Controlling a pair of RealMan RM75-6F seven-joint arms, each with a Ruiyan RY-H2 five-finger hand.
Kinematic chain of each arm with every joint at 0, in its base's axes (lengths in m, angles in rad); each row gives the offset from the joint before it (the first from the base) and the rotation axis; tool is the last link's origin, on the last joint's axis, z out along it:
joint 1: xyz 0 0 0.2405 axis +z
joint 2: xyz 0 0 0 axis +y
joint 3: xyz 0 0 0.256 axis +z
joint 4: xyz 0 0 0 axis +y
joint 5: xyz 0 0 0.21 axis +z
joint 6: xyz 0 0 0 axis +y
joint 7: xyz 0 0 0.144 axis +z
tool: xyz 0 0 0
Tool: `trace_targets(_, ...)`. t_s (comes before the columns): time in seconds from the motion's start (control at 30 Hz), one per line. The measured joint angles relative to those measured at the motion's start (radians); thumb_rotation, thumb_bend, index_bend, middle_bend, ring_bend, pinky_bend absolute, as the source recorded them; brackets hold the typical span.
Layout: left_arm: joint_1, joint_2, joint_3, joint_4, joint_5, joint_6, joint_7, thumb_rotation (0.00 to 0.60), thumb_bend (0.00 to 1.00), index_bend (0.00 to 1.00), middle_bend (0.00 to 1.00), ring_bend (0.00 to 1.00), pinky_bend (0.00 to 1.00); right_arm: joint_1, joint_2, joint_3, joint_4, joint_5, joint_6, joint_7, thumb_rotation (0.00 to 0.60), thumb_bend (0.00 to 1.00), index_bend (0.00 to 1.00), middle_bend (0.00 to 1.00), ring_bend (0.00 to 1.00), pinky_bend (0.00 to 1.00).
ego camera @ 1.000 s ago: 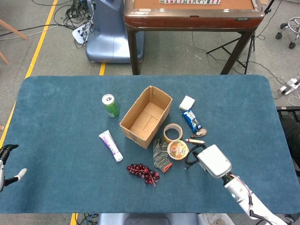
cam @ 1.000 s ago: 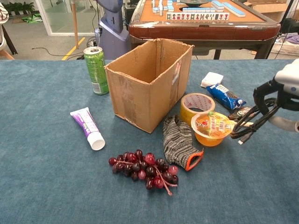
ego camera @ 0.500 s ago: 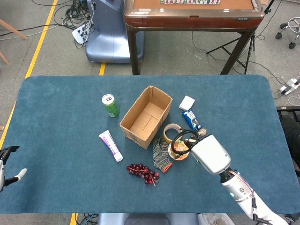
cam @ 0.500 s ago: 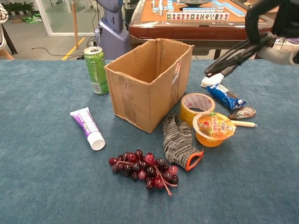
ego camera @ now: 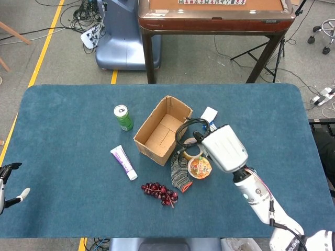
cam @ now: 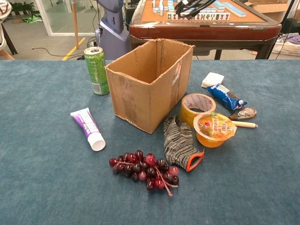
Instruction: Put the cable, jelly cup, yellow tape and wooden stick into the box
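Currently, right robot hand (ego camera: 224, 148) is gripping a black looped cable (ego camera: 189, 127), hanging beside the open cardboard box (ego camera: 162, 129).

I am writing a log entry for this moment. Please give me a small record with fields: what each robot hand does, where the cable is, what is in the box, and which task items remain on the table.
right robot hand: holds cable, raised beside box
left robot hand: open, at left table edge
box contents: nothing visible inside
on table: jelly cup, yellow tape, wooden stick
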State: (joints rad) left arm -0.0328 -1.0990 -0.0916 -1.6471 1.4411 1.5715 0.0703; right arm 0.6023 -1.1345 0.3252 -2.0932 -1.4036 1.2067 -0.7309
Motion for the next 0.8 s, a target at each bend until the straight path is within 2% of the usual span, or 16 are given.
trace_targets(0.27, 0.002, 0.003, 0.003, -0.008, 0.008, 0.005, 0.001, 0.6, 0.13, 0.27, 0.34, 0.3, 0.5, 0.109, -0.112, 0.052, 0.164, 0.14, -0.047, 0.016, 0.6, 0.45, 0.74, 1.0, 1.0, 1.0)
trace_targets(0.43, 0.004, 0.007, 0.005, -0.013, 0.013, 0.007, -0.002, 0.6, 0.13, 0.27, 0.4, 0.3, 0.5, 0.16, -0.189, 0.058, 0.291, 0.186, -0.075, 0.061, 0.6, 0.43, 0.72, 1.0, 1.0, 1.0)
trace_targets(0.5, 0.004, 0.008, 0.006, -0.014, 0.013, 0.006, -0.004, 0.6, 0.13, 0.27, 0.4, 0.3, 0.5, 0.179, -0.222, 0.055, 0.343, 0.2, -0.084, 0.079, 0.6, 0.36, 0.65, 1.0, 1.0, 1.0)
trace_targets(0.6, 0.003, 0.009, 0.007, -0.015, 0.016, 0.004, -0.005, 0.6, 0.13, 0.27, 0.4, 0.3, 0.5, 0.202, -0.264, 0.047, 0.402, 0.212, -0.094, 0.101, 0.6, 0.15, 0.44, 1.0, 1.0, 1.0)
trace_targets(0.67, 0.004, 0.01, 0.008, -0.015, 0.018, 0.005, -0.006, 0.6, 0.13, 0.27, 0.4, 0.3, 0.5, 0.215, -0.289, 0.041, 0.432, 0.214, -0.095, 0.118, 0.6, 0.06, 0.35, 1.0, 1.0, 1.0)
trace_targets(0.8, 0.004, 0.01, 0.01, -0.017, 0.024, 0.007, -0.007, 0.6, 0.13, 0.27, 0.4, 0.3, 0.5, 0.234, -0.317, 0.03, 0.464, 0.206, -0.091, 0.145, 0.6, 0.0, 0.26, 1.0, 1.0, 1.0)
